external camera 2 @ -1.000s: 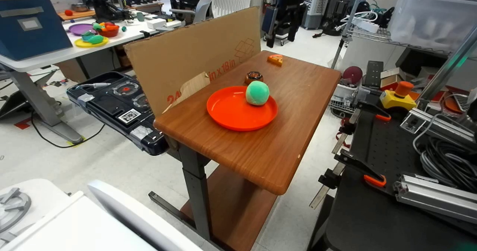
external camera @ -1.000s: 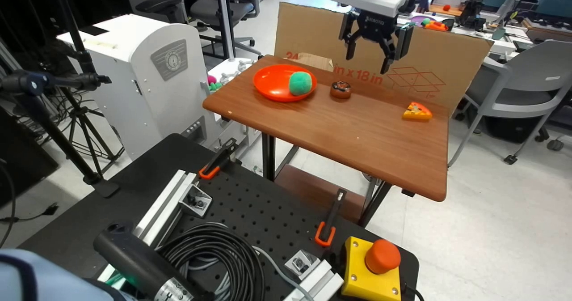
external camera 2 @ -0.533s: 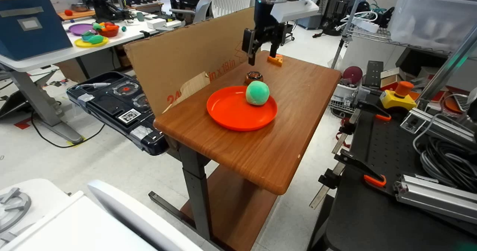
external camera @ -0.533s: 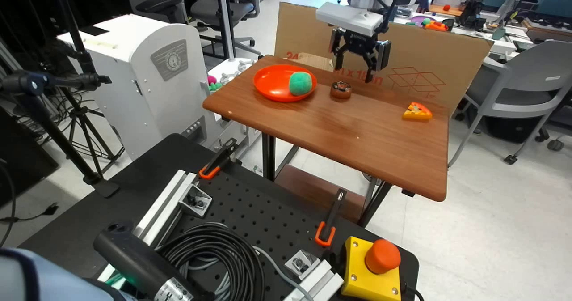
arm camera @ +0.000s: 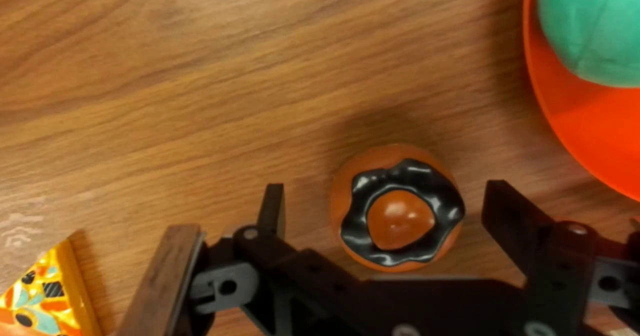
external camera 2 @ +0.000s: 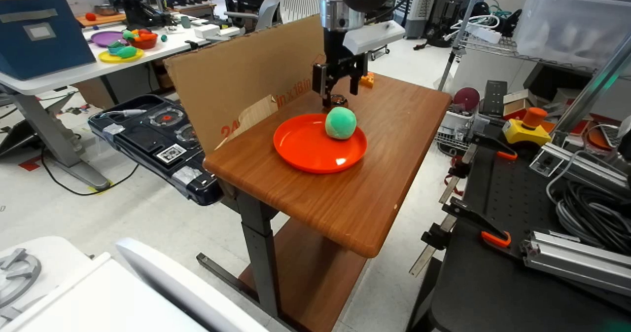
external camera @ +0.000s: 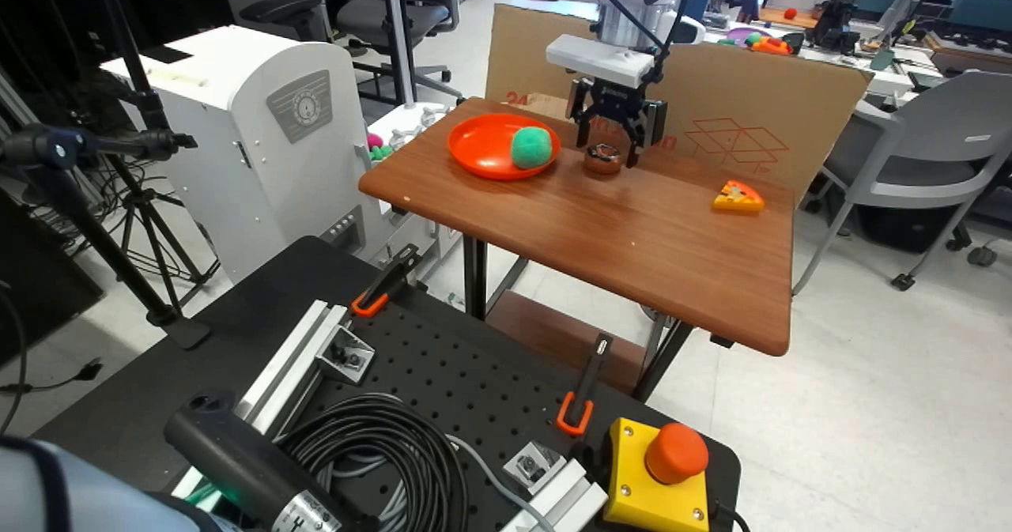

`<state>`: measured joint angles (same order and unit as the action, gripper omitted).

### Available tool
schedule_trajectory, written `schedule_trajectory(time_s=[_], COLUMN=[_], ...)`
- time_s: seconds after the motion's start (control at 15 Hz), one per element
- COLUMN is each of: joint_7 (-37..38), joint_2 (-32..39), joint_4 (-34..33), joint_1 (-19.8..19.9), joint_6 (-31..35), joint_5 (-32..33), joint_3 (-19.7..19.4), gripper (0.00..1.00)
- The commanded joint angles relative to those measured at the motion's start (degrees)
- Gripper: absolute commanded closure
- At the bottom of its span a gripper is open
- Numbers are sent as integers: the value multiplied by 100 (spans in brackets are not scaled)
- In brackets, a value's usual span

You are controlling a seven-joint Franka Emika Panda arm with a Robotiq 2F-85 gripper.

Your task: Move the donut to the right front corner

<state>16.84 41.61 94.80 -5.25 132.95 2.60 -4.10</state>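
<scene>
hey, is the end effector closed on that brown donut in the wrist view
No, in the wrist view the end effector stands open, with wooden tabletop showing in the gaps on either side of the donut.

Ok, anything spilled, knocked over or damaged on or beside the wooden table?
Nothing looks spilled or toppled; the donut lies flat. A pale, irregular patch on the cardboard panel by the wooden table looks odd, perhaps torn.
</scene>
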Motion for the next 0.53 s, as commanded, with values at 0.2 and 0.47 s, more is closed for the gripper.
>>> schedule_trajectory(time_s=[0.2, 0.47], joint_7=[109, -109], joint_2=[531, 173], joint_4=[-889, -660], joint_1=[-15, 54], joint_6=[-759, -1205], joint_5=[-50, -78], joint_3=[-20, 50], gripper=[42, 58])
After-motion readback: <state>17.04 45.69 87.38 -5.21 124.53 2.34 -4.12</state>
